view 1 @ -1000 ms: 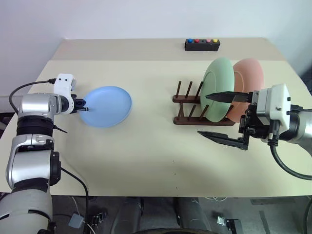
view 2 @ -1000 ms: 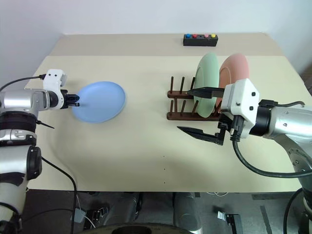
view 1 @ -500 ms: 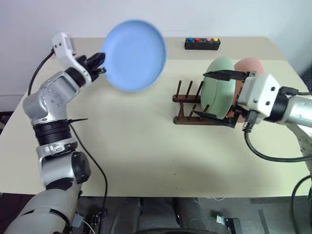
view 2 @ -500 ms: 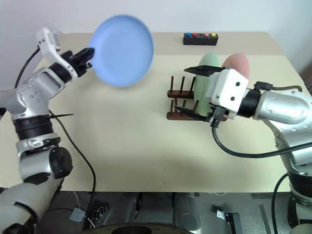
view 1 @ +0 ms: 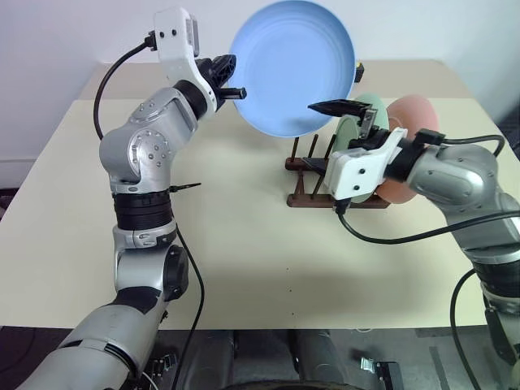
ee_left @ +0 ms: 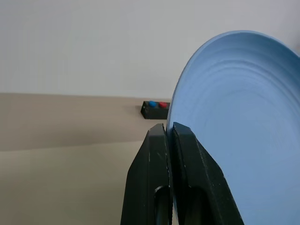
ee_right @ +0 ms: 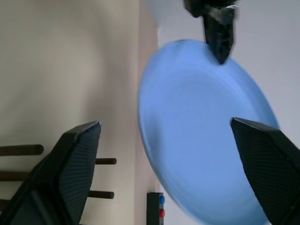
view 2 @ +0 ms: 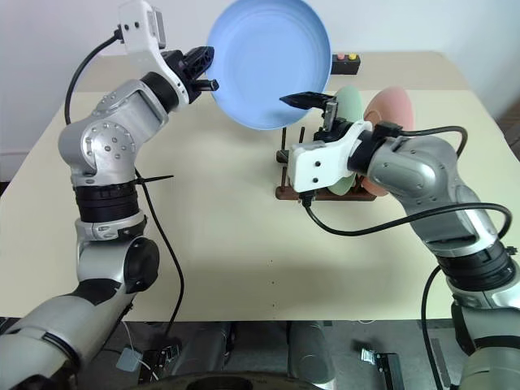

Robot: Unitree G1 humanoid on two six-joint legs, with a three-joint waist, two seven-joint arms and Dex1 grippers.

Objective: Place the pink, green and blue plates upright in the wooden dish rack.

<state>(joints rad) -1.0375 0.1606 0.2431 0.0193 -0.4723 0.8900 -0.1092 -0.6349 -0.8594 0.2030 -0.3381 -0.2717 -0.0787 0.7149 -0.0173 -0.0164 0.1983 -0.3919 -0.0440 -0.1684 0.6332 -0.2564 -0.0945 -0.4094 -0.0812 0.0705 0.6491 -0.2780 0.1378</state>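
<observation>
— What lies under us?

— A beige table (view 1: 244, 244) runs across the lower frame, a plain white wall (view 1: 81, 32) along the top. Right of centre stands the wooden dish rack (view 1: 313, 175), with the green plate (view 1: 367, 110) and pink plate (view 1: 413, 122) upright in it at the right.

— And the blue plate?

— The blue plate (view 1: 294, 67) is high at upper centre, in the air, on edge. My left gripper (view 1: 231, 81) has its fingers pressed onto the plate's rim at the plate's left side. My right gripper (view 1: 341, 134) is spread wide just below the plate, grasping nothing.

— Anything the wrist cameras add?

— My left wrist view shows both fingers (ee_left: 157, 178) squeezing the rim, and the black button box (ee_left: 157, 110) at the table's far edge, red and blue buttons showing. My right wrist view shows the rack's pegs (ee_right: 101, 161) side-on.
</observation>
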